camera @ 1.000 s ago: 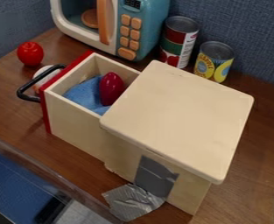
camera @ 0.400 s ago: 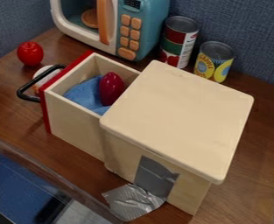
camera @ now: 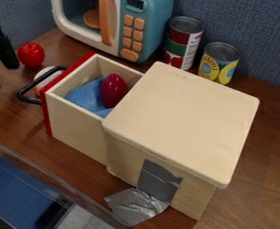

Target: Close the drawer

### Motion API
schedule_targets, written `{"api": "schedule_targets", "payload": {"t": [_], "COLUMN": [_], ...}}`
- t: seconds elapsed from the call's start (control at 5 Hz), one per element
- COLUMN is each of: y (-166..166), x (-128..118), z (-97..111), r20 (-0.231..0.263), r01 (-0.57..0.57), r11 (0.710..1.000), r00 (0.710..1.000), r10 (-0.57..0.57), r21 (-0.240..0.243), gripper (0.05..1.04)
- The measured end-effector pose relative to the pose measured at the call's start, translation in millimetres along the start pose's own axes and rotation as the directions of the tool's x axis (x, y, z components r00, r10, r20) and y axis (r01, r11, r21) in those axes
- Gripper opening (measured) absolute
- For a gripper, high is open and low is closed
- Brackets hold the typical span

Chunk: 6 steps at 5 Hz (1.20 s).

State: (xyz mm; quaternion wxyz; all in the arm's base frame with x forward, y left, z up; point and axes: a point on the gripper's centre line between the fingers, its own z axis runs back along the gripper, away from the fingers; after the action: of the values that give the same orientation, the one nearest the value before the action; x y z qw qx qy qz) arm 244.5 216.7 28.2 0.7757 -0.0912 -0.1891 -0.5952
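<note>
Camera view shows the drawer (camera: 76, 127) jutting well out of its cabinet (camera: 180, 118) — all the closing left to do — and the gripper (camera: 2, 76) near the left edge of the counter (camera: 13, 118), jaws spread, empty.

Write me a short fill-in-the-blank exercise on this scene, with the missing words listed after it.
The drawer is not shut; it stands ____.
The cloth inside it is coloured ____.
Beside the toy microwave stand ____ cans.
The gripper is at the ____ edge of the picture.

Missing words: open; blue; two; left.
</note>
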Motion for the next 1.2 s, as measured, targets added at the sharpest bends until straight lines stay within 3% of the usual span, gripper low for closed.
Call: {"api": "schedule_targets", "payload": {"t": [0.4, 1.0, 1.2], "y": [-15.4, -26.1, -34.0], "x": [14.5, 32.0, 41.3], "z": [-19.8, -31.0, -28.3], "r20": [0.022, 0.083, 0.079], "r01": [0.015, 0.017, 0.034], "r11": [1.000, 0.999, 0.999], "r00": [1.000, 0.996, 0.996], "r10": [-0.014, -0.014, -0.032], "r21": [-0.009, -0.041, -0.028], "gripper": [1.000, 1.000, 1.001]}}
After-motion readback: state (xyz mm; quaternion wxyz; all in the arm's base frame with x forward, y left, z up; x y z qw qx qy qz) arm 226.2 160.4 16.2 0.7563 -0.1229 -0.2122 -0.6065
